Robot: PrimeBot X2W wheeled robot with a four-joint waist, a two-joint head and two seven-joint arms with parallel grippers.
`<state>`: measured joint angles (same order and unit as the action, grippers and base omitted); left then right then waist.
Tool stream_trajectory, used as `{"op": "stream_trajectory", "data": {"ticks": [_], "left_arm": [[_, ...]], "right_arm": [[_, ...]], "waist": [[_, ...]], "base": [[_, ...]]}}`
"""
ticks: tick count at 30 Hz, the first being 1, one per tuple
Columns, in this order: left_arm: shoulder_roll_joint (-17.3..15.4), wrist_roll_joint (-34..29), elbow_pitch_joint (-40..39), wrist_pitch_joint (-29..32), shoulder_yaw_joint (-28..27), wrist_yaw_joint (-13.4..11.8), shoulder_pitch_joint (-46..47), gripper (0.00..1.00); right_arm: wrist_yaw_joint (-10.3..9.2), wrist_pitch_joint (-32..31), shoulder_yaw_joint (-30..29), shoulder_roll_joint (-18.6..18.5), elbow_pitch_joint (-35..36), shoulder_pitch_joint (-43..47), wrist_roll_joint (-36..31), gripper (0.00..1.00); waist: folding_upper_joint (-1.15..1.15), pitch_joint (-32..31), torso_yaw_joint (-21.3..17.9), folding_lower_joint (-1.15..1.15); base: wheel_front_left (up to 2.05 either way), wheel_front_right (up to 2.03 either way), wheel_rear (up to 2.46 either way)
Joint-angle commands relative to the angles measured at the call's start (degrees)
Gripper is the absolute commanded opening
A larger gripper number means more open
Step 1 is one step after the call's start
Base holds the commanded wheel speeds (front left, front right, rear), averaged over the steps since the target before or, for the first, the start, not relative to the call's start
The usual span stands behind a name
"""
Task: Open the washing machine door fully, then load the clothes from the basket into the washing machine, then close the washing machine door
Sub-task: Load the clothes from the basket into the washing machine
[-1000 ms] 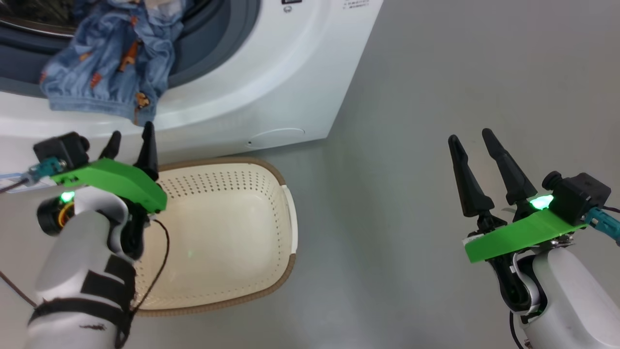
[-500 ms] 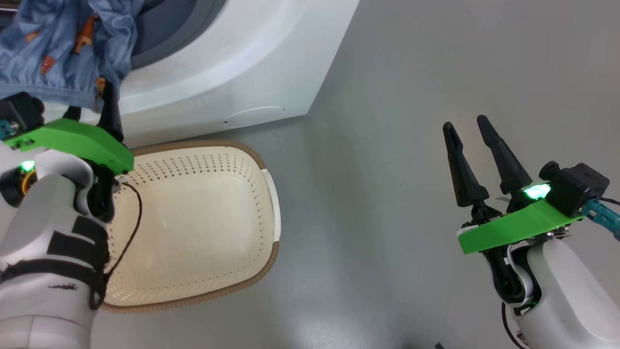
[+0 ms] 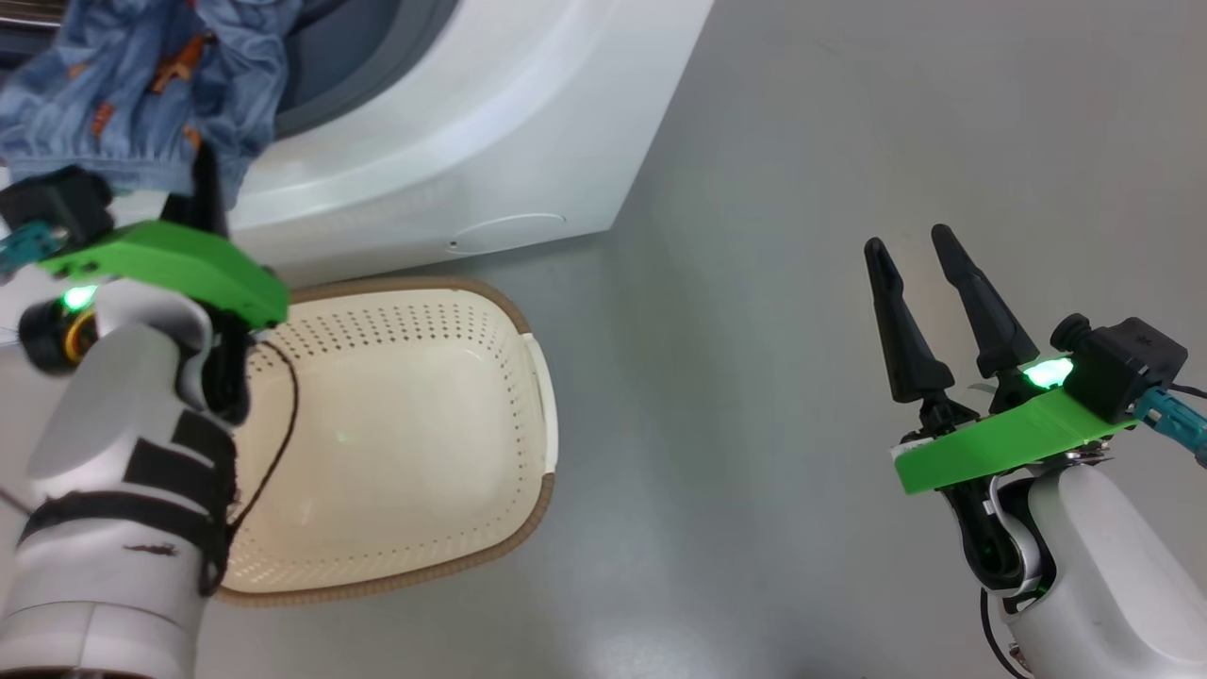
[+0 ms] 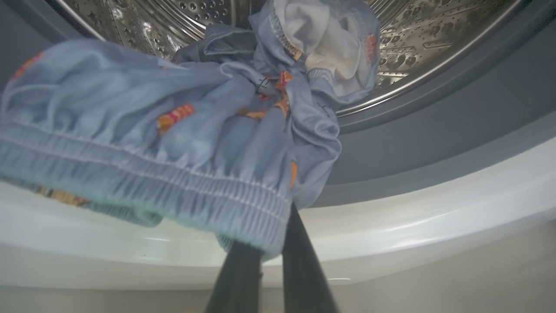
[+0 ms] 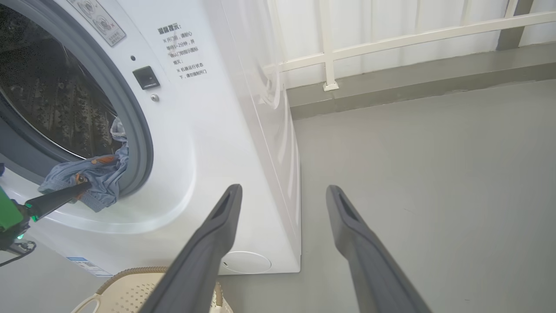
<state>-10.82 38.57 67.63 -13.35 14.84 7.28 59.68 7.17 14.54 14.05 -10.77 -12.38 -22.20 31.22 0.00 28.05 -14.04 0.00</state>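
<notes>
The left gripper (image 3: 201, 189) is pinched tight on the gathered hem of the blue garment (image 4: 173, 143), which spills out of the steel drum (image 4: 412, 39) and drapes over the grey gasket (image 4: 434, 130) at the lower edge of the washing machine (image 3: 490, 123) opening. The basket (image 3: 528, 396) sits on the floor (image 3: 849, 141) just below that opening, close against the machine's front. The right gripper (image 3: 908, 239) hangs over bare floor, well apart from the machine's right corner, its fingers spread wide and holding nothing.

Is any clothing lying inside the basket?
No, the basket has a bare cream bottom, while the blue garment hangs at the washing machine opening.
</notes>
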Motion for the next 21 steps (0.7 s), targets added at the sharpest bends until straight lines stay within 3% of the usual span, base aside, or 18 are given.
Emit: {"op": "stream_trajectory", "data": {"ticks": [1, 10, 21], "left_arm": [[-1.5, -1.1, -2.5, -1.0, 0.0, 0.2, 0.1, 0.0], [-2.3, -3.0, -6.7, -1.6, 2.6, 0.2, 2.5, 0.0], [-5.5, -7.5, -1.1, 4.6, 6.6, -2.5, 17.3, 0.0]], "right_arm": [[0.32, 0.5, 0.7, -0.8, 1.0, 0.2, -0.3, 1.0], [0.32, 0.5, 1.7, -1.1, 0.7, 0.2, 0.0, 1.0], [0.32, 0.5, 1.8, 0.6, 1.6, -1.0, 0.4, 1.0]], "waist": [[0.0, -0.7, 0.8, 0.0], [0.0, -1.4, 2.1, 0.0], [0.0, 5.6, -2.9, 0.0]], "base": [[0.0, 0.0, 0.0], [0.0, 0.0, 0.0], [0.0, 0.0, 0.0]]}}
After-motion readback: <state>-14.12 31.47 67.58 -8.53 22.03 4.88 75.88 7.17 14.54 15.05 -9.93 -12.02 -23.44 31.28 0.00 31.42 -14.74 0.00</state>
